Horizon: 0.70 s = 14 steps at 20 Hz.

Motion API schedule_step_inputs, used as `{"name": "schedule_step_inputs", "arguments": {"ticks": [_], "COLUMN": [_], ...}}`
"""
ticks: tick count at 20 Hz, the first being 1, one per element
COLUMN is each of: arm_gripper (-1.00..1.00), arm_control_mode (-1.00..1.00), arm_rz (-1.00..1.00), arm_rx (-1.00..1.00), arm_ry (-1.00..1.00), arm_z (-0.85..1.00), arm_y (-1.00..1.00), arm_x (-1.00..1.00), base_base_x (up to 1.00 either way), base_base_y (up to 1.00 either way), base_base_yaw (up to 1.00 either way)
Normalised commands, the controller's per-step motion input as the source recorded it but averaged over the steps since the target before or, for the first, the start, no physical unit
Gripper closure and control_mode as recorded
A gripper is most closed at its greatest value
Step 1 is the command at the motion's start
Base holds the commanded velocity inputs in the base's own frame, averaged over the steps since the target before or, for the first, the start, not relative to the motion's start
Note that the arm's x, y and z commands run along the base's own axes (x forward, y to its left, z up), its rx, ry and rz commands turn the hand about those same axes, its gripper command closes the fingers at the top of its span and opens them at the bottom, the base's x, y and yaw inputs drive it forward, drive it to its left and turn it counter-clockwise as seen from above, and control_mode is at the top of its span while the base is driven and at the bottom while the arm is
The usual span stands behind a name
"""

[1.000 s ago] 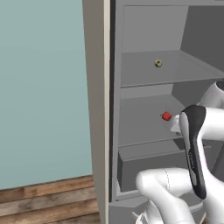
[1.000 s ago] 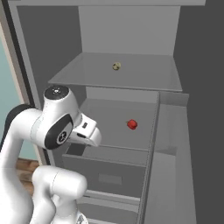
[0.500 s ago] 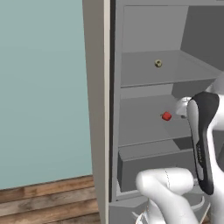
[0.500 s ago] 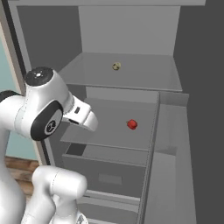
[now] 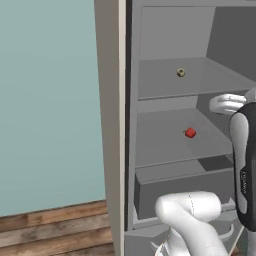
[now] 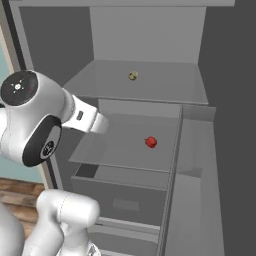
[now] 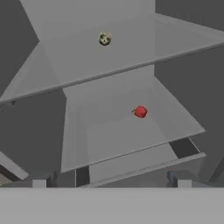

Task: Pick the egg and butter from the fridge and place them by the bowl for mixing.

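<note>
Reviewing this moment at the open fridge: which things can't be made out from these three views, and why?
- Small yellowish item on the upper shelf: too small in every view to tell what it is.
- Small red item on the middle shelf: too small to identify.
- Gripper: cut off by the hand view's bottom edge, only the finger tips show.

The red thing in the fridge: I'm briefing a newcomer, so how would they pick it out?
Look into the open fridge with its grey walls. On the lower shelf, above the wide drawer, sits the small red object. The other item, the speckled yellowish ball, lies on the shelf above.
</note>
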Motion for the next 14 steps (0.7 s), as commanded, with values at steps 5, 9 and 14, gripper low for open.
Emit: {"name": "schedule_step_inputs", "arguments": {"ticks": [5,9,14], "arm_gripper": [-1.00,-1.00,-1.00], "arm_control_mode": [-1.00,-1.00,-1.00], "arm_rz": [-0.04,-0.08,-0.03], "arm_rx": [-0.03,-0.08,-0.09], "arm_ry": [-0.06,0.01,0.00], "arm_z": [0.55,0.51,0.28], "arm_y": [0.11,0.09,0.01], "arm_x": [0.00,0.11,0.29], "base_base_x": [0.00,0.00,0.00], "base_base_y": [0.00,0.00,0.00], "base_base_yaw": [0.00,0.00,0.00]}}
